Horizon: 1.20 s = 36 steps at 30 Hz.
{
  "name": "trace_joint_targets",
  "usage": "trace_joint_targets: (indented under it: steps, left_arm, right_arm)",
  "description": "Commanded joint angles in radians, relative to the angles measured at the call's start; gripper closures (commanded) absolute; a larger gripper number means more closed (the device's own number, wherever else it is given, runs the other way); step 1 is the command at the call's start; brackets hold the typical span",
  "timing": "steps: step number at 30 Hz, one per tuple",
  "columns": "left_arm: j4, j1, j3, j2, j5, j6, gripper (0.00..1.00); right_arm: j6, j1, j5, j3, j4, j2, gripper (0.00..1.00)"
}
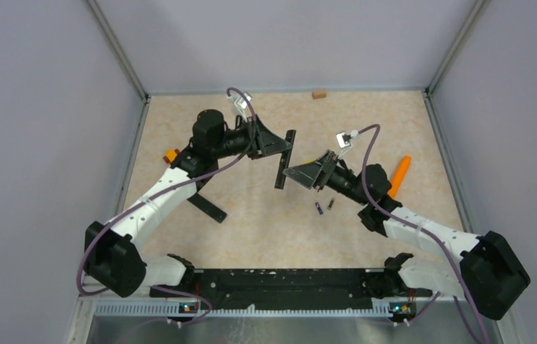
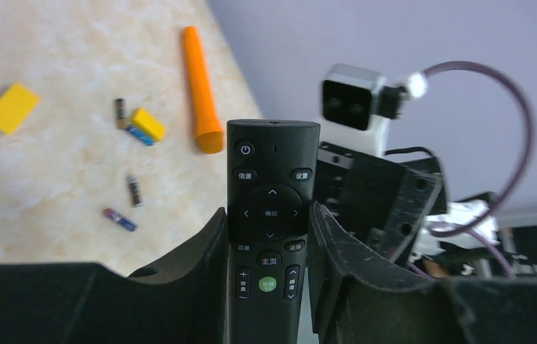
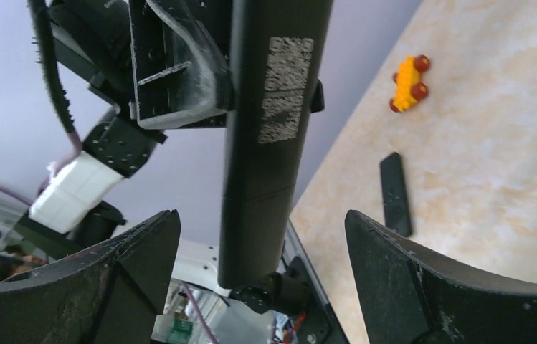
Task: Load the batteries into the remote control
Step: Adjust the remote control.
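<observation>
Grey panels wall the desk (image 1: pixel 265 236) on the left, far and right sides, with metal posts in the two far corners. The arm bases close off the near edge. Both arms reach into the middle, where their ends nearly meet above the open marbled surface.

The left pincer (image 2: pixel 269 215) is clenched on the remote control (image 2: pixel 272 154), gripping its two long sides and holding it up off the desk. The right pincer (image 3: pixel 262 222) is released. Its fingers (image 3: pixel 129 272) stand wide on either side of the remote's lower end, with clear gaps and no contact.

The front of the remote has a power symbol at the top and Chinese button legends, among them 信源, 设置, 确定 and 主页, plus a green round key. Its back carries a pale label with a QR code, and the small print there is too blurred to read. A seam crosses the back lower down. I cannot tell whether the battery bay is open.

The batteries (image 2: pixel 135 190) lie loose on the desk. Two are near the right arm, just near of the pincers, and two more sit beside a small yellow block (image 2: pixel 148 123). Another yellow block (image 2: pixel 11 107) lies apart from them. The orange cone (image 1: pixel 398 176) rests toward the right wall. A flat black strip (image 1: pixel 206 207) lies on the left half of the desk, with a yellow toy on red wheels (image 3: pixel 409 84) farther left. A small tan block (image 1: pixel 318 93) sits against the far edge.
</observation>
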Motion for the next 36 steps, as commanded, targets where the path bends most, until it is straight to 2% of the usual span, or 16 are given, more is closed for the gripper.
trace_joint_targets:
  steps: [1, 4, 8, 15, 19, 22, 23, 24, 25, 27, 30, 31, 33, 36]
  left_arm:
    - [0.267, 0.015, -0.002, -0.065, 0.130, -0.180, 0.83]
    - [0.367, 0.019, -0.026, -0.072, 0.133, -0.257, 0.84]
    - [0.428, 0.019, -0.042, -0.073, 0.127, -0.307, 0.85]
    - [0.433, 0.020, -0.065, -0.100, 0.083, -0.290, 0.85]
    - [0.426, 0.022, -0.069, -0.105, 0.077, -0.279, 0.83]
    - [0.390, 0.024, -0.065, -0.112, 0.071, -0.234, 0.69]
    - [0.360, 0.023, -0.058, -0.118, 0.064, -0.196, 0.59]
    - [0.304, 0.024, -0.049, -0.122, 0.049, -0.135, 0.42]
    - [0.221, 0.023, -0.032, -0.131, 0.019, -0.067, 0.28]
    - [0.032, 0.023, 0.003, -0.145, -0.070, 0.090, 0.12]
    - [-0.171, 0.023, 0.040, -0.150, -0.188, 0.239, 0.02]
    - [-0.204, 0.023, 0.047, -0.147, -0.206, 0.266, 0.01]
    - [-0.250, 0.024, 0.057, -0.139, -0.226, 0.296, 0.01]
    - [-0.294, 0.023, 0.069, -0.123, -0.262, 0.306, 0.01]
  right_arm:
    - [0.065, 0.039, 0.048, -0.001, 0.238, 0.015, 0.14]
    - [0.094, 0.047, 0.018, -0.007, 0.375, 0.037, 0.18]
    - [0.121, 0.053, -0.075, 0.057, 0.390, 0.084, 0.30]
    - [0.115, 0.066, -0.098, 0.099, 0.413, 0.101, 0.34]
    - [0.105, 0.067, -0.100, 0.117, 0.384, 0.109, 0.57]
    - [0.083, 0.067, -0.083, 0.121, 0.334, 0.105, 0.71]
    - [0.049, 0.067, -0.073, 0.126, 0.282, 0.098, 0.73]
    - [0.010, 0.068, -0.063, 0.138, 0.221, 0.091, 0.75]
    - [-0.044, 0.068, -0.046, 0.154, 0.135, 0.082, 0.76]
    - [-0.172, 0.074, 0.019, 0.192, -0.053, 0.061, 0.77]
    - [-0.394, 0.104, 0.181, 0.280, -0.354, 0.056, 0.78]
    - [-0.448, 0.115, 0.221, 0.305, -0.422, 0.064, 0.78]
    - [-0.524, 0.132, 0.265, 0.334, -0.490, 0.085, 0.84]
    - [-0.604, 0.161, 0.316, 0.357, -0.554, 0.112, 0.86]
